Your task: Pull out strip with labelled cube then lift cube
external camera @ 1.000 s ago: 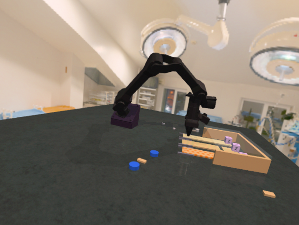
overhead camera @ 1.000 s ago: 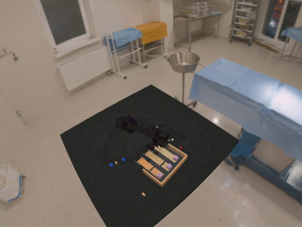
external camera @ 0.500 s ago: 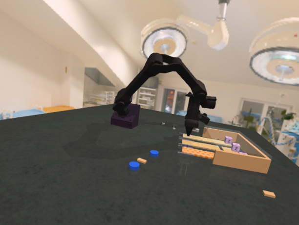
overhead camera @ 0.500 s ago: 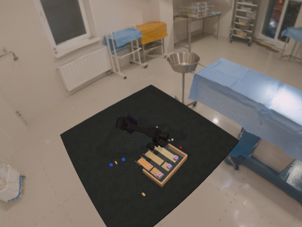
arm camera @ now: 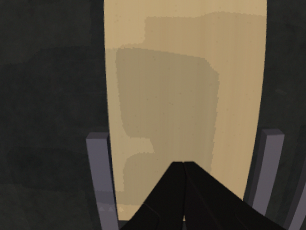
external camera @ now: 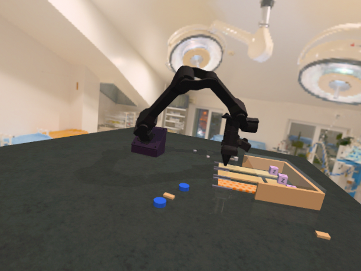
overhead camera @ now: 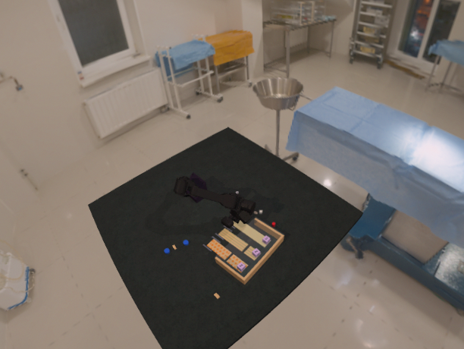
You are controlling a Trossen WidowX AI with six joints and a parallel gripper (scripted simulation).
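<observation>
Over plain tan strip (arm camera: 186,42): arm arched, pincer (external camera: 225,162) vertical, closed, empty.

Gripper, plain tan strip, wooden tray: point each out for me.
gripper (external camera: 225,163): exterior view, the closed fingertips.
plain tan strip (arm camera: 186,42): wrist view, its bare top face.
wooden tray (external camera: 287,195): exterior view, its near outer wall.

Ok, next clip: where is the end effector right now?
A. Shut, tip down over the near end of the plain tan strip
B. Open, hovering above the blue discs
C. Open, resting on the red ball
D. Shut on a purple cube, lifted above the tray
A: the end effector has its fingers pressed together with nothing between them, pointing down at the plain tan strip by the tray opening.
</observation>
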